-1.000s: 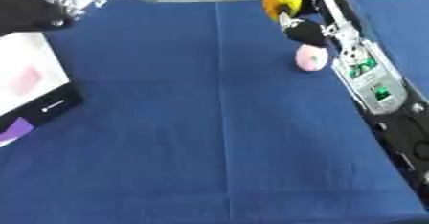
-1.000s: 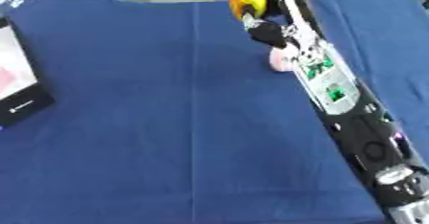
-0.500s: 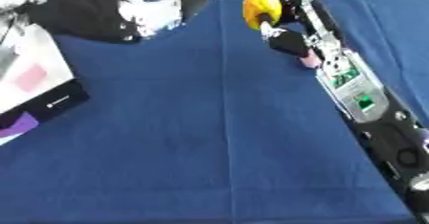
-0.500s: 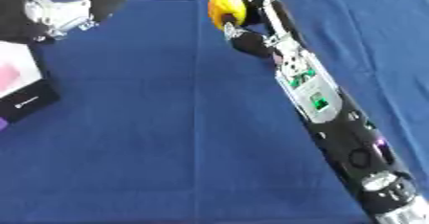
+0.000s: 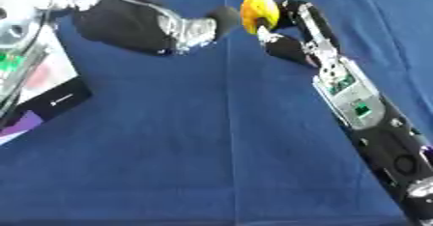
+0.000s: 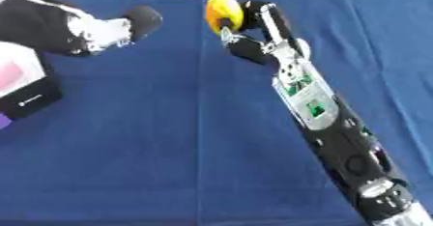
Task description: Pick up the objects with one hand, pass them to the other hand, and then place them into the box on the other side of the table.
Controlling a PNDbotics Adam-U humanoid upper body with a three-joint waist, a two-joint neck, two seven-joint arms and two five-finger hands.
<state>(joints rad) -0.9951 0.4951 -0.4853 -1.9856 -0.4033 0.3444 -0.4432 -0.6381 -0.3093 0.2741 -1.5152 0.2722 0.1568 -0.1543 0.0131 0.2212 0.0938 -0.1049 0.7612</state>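
- Right hand (image 6: pixel 245 32): upper centre of the frame, at the end of a long black and silver forearm that runs up from the lower right corner. Fingers curled round a yellow object, held off the cloth.
- Yellow object (image 6: pixel 222 8): rounded, yellow shading to orange; near the far edge of the table, clasped in the right hand. Its exact kind cannot be made out.
- Left hand (image 5: pixel 196 28): upper left of centre, reaching in from the upper left corner toward the yellow object. A narrow gap of cloth lies between the two; no contact shows. A dark rounded tip leads, but whether the fingers are spread or curled cannot be told.
- Blue tablecloth (image 5: pixel 194 162): covers the whole work surface, with a vertical fold line down the middle. The centre and lower part of the frame are open room, crossed only by the right forearm along the right side.
- Box (image 5: pixel 47 92): at the left edge of the frame, white with a black side panel and a pink patch on top; cut off by the frame edge.
- View differences: the left eye view shows more of the box and a purple corner below it, plus a silver part of the left arm in the upper left corner. The right eye view shows more cloth right of the forearm, and the silver joint at the forearm's lower end.
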